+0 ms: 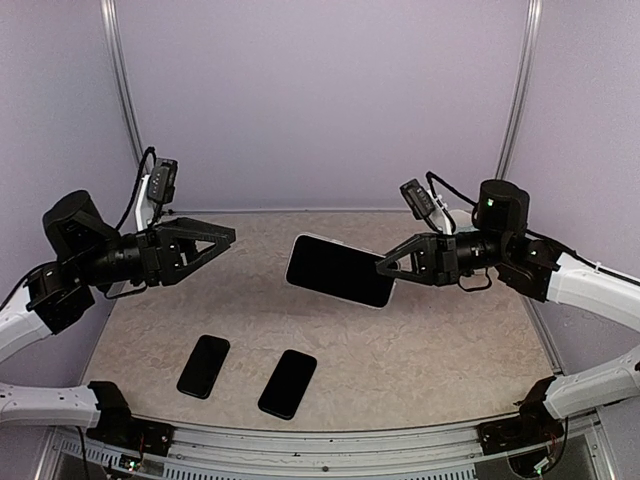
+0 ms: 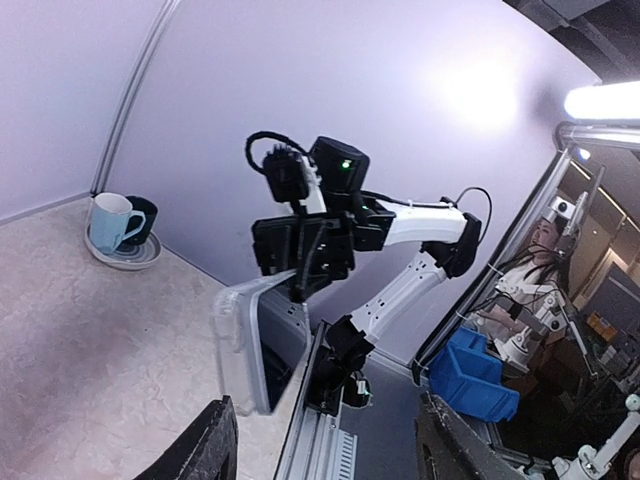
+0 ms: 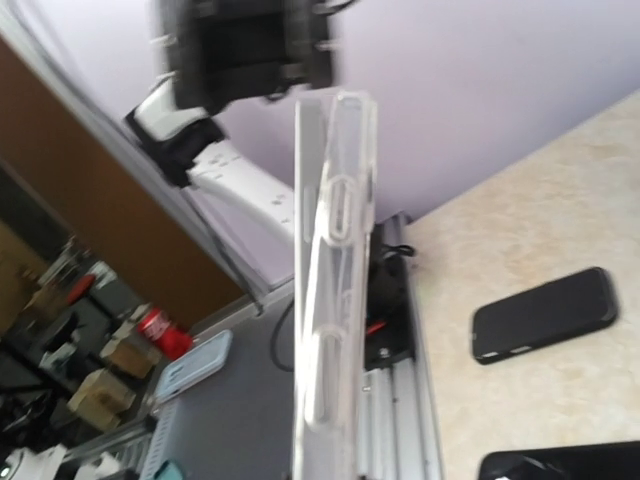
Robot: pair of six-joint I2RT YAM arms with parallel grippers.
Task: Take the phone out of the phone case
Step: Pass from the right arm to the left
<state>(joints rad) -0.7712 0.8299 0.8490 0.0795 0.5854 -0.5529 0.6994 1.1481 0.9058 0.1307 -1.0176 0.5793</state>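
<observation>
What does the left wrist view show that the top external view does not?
Only the left wrist view: a blue mug and a dark mug on a saucer, a blue bin, and a person beyond the table. Only the top external view: one black phone and another black phone, lying flat on the table. Both: the right tool gripping the cased phone by one end in the air, and the open left tool.
</observation>
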